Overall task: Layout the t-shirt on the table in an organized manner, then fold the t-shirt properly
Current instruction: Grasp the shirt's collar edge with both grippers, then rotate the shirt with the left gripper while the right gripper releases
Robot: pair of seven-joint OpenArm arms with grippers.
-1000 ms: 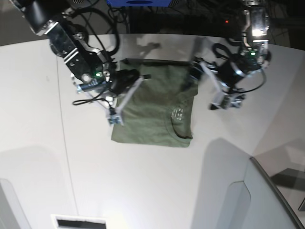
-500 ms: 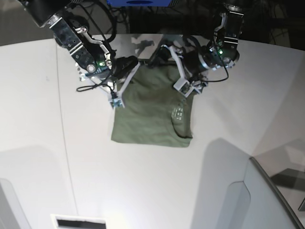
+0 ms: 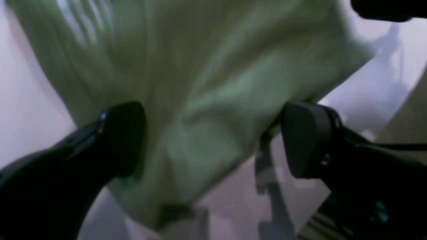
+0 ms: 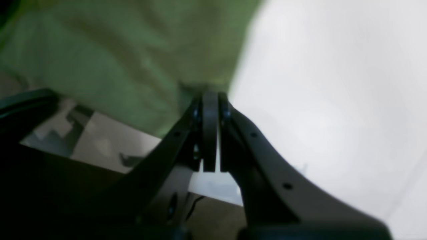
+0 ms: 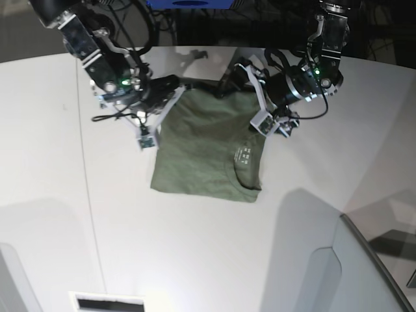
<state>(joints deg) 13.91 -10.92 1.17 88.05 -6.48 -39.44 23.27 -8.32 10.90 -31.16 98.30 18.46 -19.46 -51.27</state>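
as the right gripper [image 4: 210, 96] stays pinched on the shirt [image 5: 208, 153], the left gripper [image 3: 213, 140] straddles its edge, fingers wide; clamp squarely before pulling taut.

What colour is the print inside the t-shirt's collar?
White, on the olive-green t-shirt; clearest in the base view.
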